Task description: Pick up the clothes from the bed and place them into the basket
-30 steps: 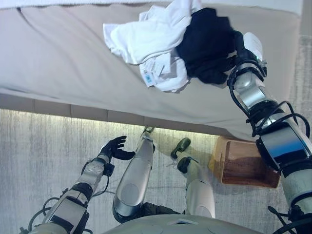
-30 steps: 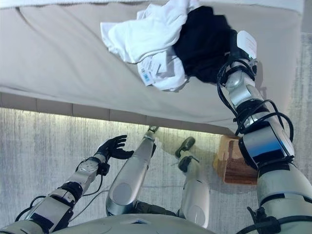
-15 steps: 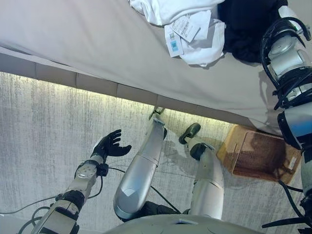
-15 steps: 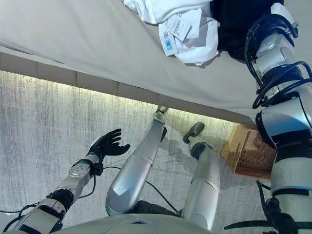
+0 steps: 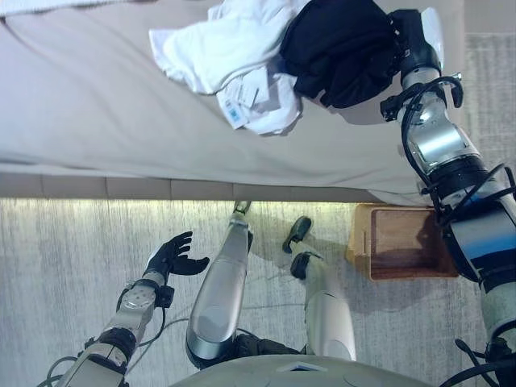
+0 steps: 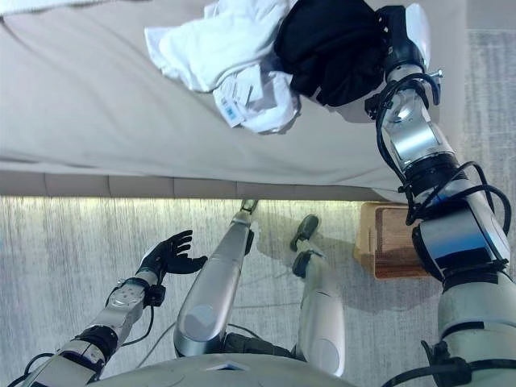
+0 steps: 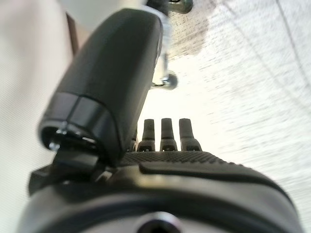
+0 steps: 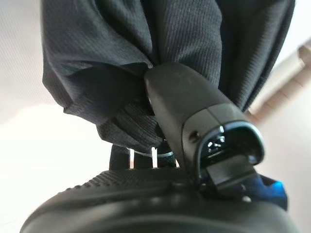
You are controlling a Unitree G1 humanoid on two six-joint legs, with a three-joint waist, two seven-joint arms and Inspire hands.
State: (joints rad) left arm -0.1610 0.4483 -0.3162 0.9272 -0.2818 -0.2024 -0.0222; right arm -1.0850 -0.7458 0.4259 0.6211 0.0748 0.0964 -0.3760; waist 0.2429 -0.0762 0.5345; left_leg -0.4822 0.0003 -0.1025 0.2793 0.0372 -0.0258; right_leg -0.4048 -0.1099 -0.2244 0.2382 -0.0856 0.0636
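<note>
A black garment [image 5: 339,48] lies bunched on the beige bed [image 5: 97,121] at the far right, beside a white garment [image 5: 218,52] with a paper tag. My right hand [image 5: 405,36] is at the black garment's right edge. In the right wrist view its thumb [image 8: 184,102] and fingers are curled into the black cloth [image 8: 121,58]. A brown basket [image 5: 403,250] stands on the floor below the bed's right end. My left hand [image 5: 171,256] is open and empty over the floor at the lower left; it also shows in the left wrist view [image 7: 165,136].
The bed's front edge runs across the middle of the eye views, with grey carpet [image 5: 72,258] below it. The basket sits close to the bed edge, under my right arm.
The whole picture has shifted as the camera moved. My right hand stays in the black garment, which looks more gathered towards it. My left hand stays open over the floor.
</note>
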